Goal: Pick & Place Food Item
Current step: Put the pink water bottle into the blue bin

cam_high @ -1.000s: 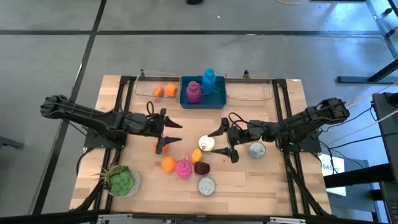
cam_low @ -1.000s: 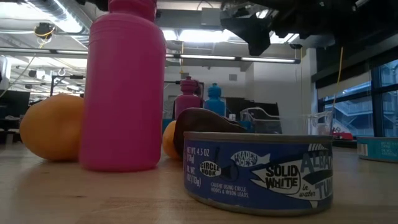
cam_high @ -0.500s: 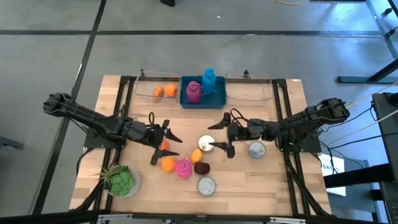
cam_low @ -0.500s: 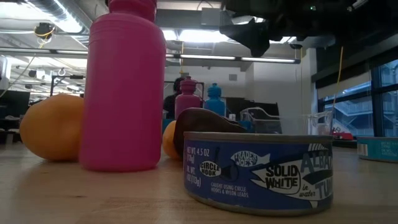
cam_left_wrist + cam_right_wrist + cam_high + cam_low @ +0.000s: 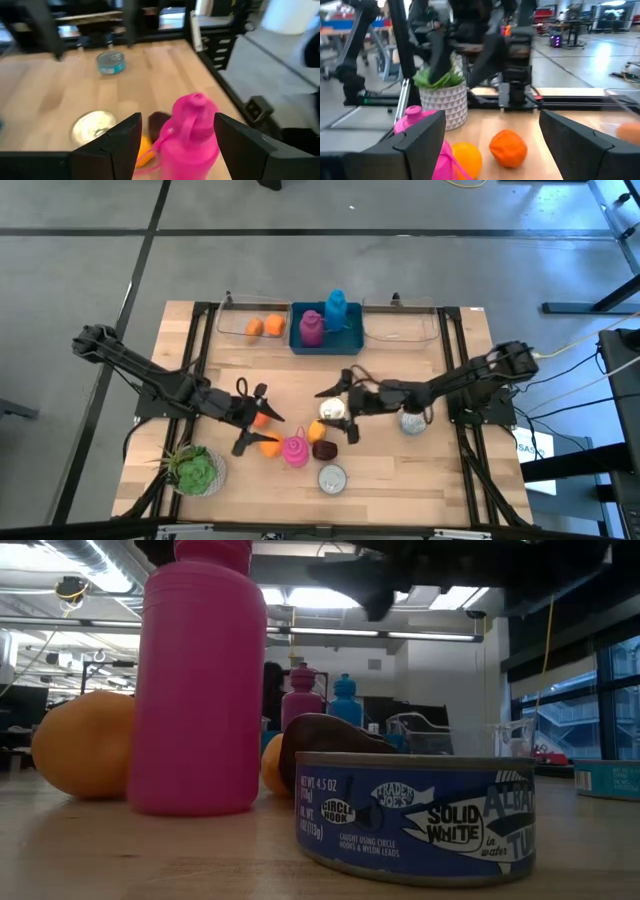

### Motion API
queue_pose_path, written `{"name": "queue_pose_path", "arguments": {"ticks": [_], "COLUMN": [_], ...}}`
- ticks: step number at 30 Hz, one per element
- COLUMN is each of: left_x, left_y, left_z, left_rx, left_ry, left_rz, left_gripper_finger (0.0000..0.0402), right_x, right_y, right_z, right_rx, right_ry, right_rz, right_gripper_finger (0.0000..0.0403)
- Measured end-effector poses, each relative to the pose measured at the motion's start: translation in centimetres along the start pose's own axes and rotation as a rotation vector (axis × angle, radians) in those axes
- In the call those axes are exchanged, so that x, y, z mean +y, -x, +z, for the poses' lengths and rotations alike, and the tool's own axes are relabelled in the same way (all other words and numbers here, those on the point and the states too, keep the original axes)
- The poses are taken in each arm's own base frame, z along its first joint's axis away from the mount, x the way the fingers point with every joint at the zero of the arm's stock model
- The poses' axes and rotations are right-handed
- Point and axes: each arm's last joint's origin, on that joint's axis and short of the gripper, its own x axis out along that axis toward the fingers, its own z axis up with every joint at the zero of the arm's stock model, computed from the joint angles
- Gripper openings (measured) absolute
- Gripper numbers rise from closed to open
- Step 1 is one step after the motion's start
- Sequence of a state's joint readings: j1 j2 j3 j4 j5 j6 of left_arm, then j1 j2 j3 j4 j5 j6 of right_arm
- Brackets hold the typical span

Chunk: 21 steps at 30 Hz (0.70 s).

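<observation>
Near the table's middle lie a large orange (image 5: 268, 445), a small tangerine (image 5: 260, 418), another orange (image 5: 315, 430), a dark brown item (image 5: 325, 448) and an upright pink bottle (image 5: 295, 450). My left gripper (image 5: 257, 430) hangs open above the tangerine and the large orange, and in its wrist view the pink bottle (image 5: 192, 130) shows between its fingers. My right gripper (image 5: 335, 416) hangs open over a white-topped can (image 5: 332, 410). It points toward the table's left at the tangerine (image 5: 507, 147) and the large orange (image 5: 467, 157).
A tuna can (image 5: 332, 478) stands near the front edge, and another can (image 5: 412, 420) under the right arm. A potted plant (image 5: 195, 470) stands front left. At the back are a clear bin with oranges (image 5: 255, 326), a blue bin with bottles (image 5: 325, 326) and a clear bin (image 5: 400, 326).
My left gripper has swung toward the table's near edge, over the tangerine and the large orange, and has turned to face the pink bottle. My right gripper has moved toward the table's left, over the white-topped can. Both stay open. No object has moved.
</observation>
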<state>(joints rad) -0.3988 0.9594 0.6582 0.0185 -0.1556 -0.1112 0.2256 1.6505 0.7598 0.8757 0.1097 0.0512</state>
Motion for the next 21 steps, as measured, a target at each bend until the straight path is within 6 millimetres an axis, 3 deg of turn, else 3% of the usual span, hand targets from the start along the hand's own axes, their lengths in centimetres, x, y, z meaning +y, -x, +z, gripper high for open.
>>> {"name": "queue_pose_path", "arguments": {"ticks": [8,21], "left_x": [-0.2,-0.8], "left_y": [1.8,2.5], "left_z": [-0.4,-0.8], "left_rx": [0.047,0.065], "left_ry": [0.006,0.041], "left_rz": [0.086,0.183], "left_gripper_finger": [0.024,0.024], "right_x": [1.7,5.9], "right_y": [-3.8,-3.7], "right_z": [-0.4,-1.0], "right_rx": [0.022,-0.001], "right_ry": [0.004,-0.042], "right_rz": [0.103,0.181], "right_gripper_finger": [0.0323,0.0323]}}
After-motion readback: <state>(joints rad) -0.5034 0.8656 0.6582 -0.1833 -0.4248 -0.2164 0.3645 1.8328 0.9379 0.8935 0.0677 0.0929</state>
